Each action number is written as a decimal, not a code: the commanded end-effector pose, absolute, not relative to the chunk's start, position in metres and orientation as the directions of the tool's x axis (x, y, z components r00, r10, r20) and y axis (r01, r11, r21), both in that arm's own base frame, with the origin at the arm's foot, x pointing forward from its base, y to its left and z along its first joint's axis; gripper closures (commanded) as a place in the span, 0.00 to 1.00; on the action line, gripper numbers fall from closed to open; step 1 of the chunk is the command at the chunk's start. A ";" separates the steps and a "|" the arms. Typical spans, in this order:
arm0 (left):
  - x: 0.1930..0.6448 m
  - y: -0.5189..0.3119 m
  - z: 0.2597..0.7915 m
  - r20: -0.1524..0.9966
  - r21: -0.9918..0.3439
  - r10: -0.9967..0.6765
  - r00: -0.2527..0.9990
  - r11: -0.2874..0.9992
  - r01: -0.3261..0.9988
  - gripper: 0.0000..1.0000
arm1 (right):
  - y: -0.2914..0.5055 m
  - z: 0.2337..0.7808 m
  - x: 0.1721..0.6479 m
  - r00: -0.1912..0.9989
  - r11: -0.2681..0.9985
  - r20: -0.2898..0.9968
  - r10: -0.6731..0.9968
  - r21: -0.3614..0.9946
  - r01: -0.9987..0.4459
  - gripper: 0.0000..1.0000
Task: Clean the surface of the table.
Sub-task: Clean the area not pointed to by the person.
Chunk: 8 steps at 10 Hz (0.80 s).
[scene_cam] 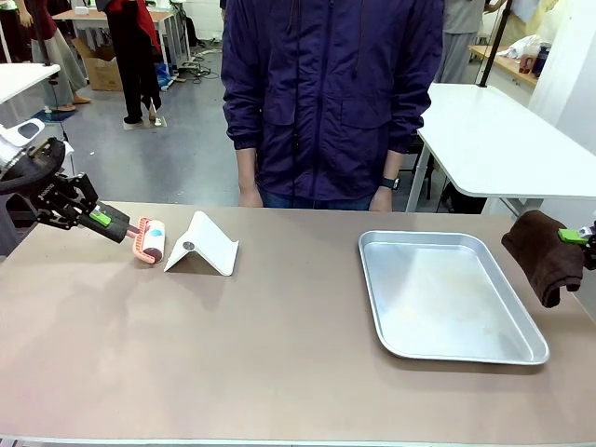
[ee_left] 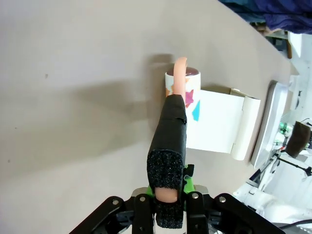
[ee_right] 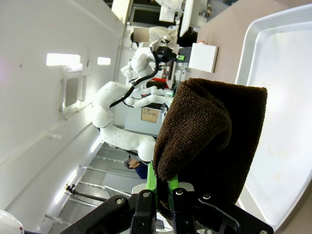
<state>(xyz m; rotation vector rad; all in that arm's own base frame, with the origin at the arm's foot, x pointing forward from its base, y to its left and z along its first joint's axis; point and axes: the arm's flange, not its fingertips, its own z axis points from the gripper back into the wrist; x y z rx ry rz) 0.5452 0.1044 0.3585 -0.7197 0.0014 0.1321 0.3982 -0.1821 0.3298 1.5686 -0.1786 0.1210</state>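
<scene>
Brownish counter [scene_cam: 279, 372], cleaning seemingly barely begun: left hand [scene_cam: 116, 223] clamped on lint roller [scene_cam: 151, 240]; right hand [scene_cam: 575, 237] clamped on brown cloth [scene_cam: 537, 253], tray [scene_cam: 373, 298] just beside.

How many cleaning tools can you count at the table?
2. A lint roller, held in the left gripper, left of the white stand; a brown cloth, held in the right gripper, right of the tray. None seem hidden.

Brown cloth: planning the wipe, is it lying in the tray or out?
Out: the brown cloth hangs bunched from the shut right pincer, in the air by the tray's right rim.
</scene>
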 end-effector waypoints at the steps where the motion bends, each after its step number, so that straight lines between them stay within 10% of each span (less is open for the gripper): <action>1: 0.507 0.118 0.380 0.053 -0.672 0.091 0.994 0.740 -0.032 0.79 | -0.182 0.336 0.400 0.981 -0.019 0.188 -0.037 0.982 -0.189 0.89; 8: 0.332 0.207 0.411 0.179 -0.814 0.014 0.984 0.563 0.140 0.79 | -0.182 0.336 0.400 0.981 -0.019 0.188 -0.037 0.982 -0.189 0.89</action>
